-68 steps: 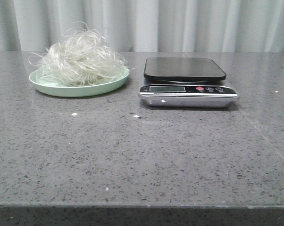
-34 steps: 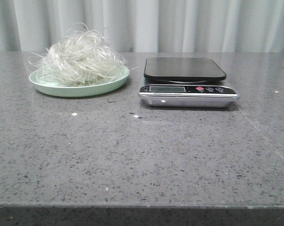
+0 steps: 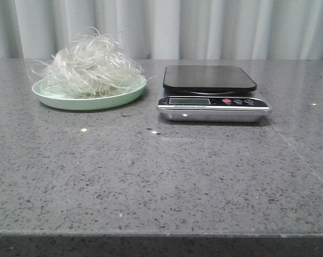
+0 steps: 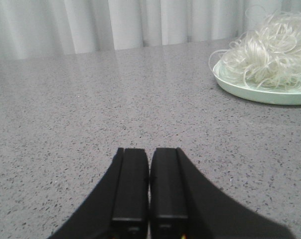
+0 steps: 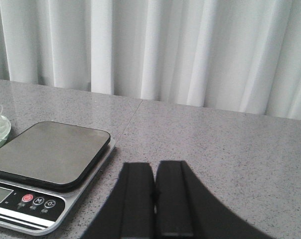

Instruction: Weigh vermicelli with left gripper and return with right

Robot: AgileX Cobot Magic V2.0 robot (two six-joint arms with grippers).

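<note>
The vermicelli (image 3: 90, 65), a fluffy tangle of whitish strands, lies heaped on a pale green plate (image 3: 70, 101) at the back left of the table. To its right stands a kitchen scale (image 3: 212, 93) with a bare black platform. In the left wrist view the vermicelli (image 4: 270, 52) and plate (image 4: 262, 92) sit well ahead of my left gripper (image 4: 150, 152), which is shut with nothing in it. My right gripper (image 5: 155, 167) is also shut and empty, just beside the scale (image 5: 46, 159). Neither gripper shows in the front view.
Grey speckled stone table (image 3: 161, 176) with pale curtains (image 3: 204, 27) behind it. A few small bright specks (image 3: 84, 130) lie on the table in front of the plate. The table's front edge runs along the bottom of the front view.
</note>
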